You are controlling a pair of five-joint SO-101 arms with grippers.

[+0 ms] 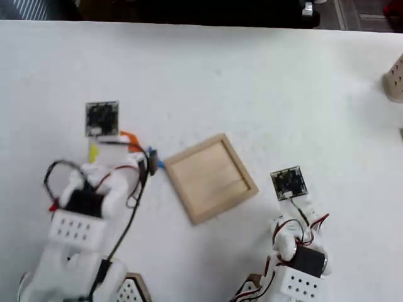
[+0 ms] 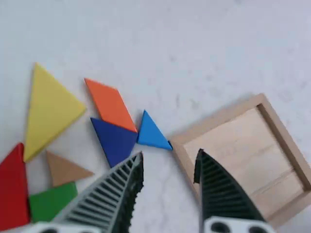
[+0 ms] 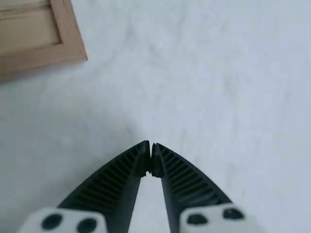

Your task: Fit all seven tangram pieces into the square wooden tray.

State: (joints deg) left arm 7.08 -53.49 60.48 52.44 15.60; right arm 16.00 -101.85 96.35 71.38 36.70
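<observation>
Left hand (image 2: 168, 154) apart near small blue triangular tangram piece (image 2: 152, 132): prob. thin, rigid, light, slick; pinch opp. edges. Right hand (image 3: 149, 158) together, empty.

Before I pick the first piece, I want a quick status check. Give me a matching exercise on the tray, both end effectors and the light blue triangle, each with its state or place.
Things:
1. wooden tray
2. left end effector
3. right end effector
4. light blue triangle

States:
A. open
B. shut, holding nothing
C. tip by the tray's corner
D. empty

Pairs: 1-D, 2-A, 3-B, 4-C
</observation>
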